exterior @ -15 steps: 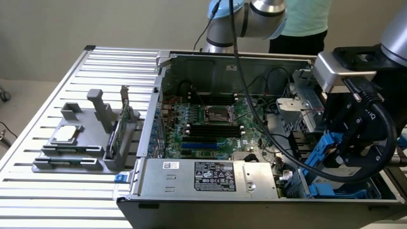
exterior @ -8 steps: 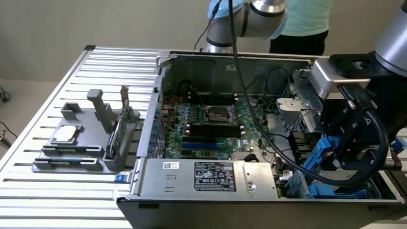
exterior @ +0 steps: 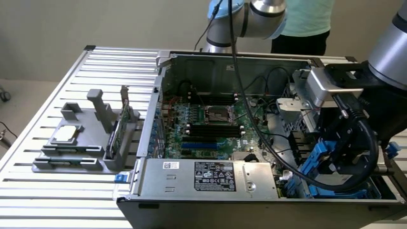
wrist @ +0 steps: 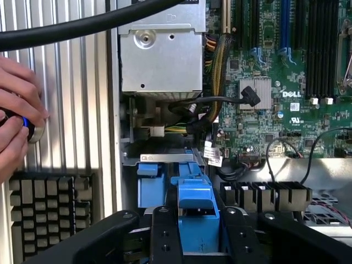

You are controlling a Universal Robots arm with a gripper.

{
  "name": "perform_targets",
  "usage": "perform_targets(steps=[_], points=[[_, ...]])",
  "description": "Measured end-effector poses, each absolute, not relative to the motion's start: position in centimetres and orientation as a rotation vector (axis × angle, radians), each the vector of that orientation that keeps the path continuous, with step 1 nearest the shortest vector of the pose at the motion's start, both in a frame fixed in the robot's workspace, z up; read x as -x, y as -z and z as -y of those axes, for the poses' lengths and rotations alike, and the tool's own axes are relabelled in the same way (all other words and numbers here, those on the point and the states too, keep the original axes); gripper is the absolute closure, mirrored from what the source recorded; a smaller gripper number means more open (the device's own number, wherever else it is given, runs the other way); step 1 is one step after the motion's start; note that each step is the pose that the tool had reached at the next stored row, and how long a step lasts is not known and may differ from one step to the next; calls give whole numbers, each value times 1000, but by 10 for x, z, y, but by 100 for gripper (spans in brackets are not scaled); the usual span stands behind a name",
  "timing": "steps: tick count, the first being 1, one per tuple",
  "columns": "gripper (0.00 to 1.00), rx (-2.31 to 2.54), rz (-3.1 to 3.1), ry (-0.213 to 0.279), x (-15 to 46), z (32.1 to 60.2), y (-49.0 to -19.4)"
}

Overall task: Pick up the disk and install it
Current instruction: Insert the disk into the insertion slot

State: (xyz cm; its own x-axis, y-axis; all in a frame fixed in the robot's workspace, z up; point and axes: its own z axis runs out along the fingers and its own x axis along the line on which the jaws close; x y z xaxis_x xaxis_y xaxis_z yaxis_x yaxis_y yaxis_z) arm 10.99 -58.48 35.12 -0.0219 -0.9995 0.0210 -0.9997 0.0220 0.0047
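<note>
Robot arm at work in an open computer: the black fingers (wrist: 164,234) of the gripper (wrist: 198,215) are clamped on either side of a blue plastic end piece. This is judged to be the rail of the disk (wrist: 197,201), whose metal body is hidden beneath them. The disk sits between the fingers at the edge of the motherboard (wrist: 275,82), inside the computer case (exterior: 229,59). It is nosed up against the blue bay guides (wrist: 147,184) just beside the board.

The likeliest trouble from here is a slightly tilted disk catching its rails on those guides and jamming. It could also slip, since only the plastic end is held. Loose black cables (wrist: 214,102) draped off the motherboard's edge lie near and could snag.

Well away from the motherboard, on the ribbed table (wrist: 71,82), a person's hand (wrist: 16,118) rests on a round knob (wrist: 30,129), which is a hazard if the arm swings that way.
</note>
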Motion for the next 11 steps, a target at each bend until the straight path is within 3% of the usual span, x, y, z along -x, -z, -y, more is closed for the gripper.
perform_targets(steps=[11], points=[[68, -2184, 2233, -18, -111, 585, -339]])
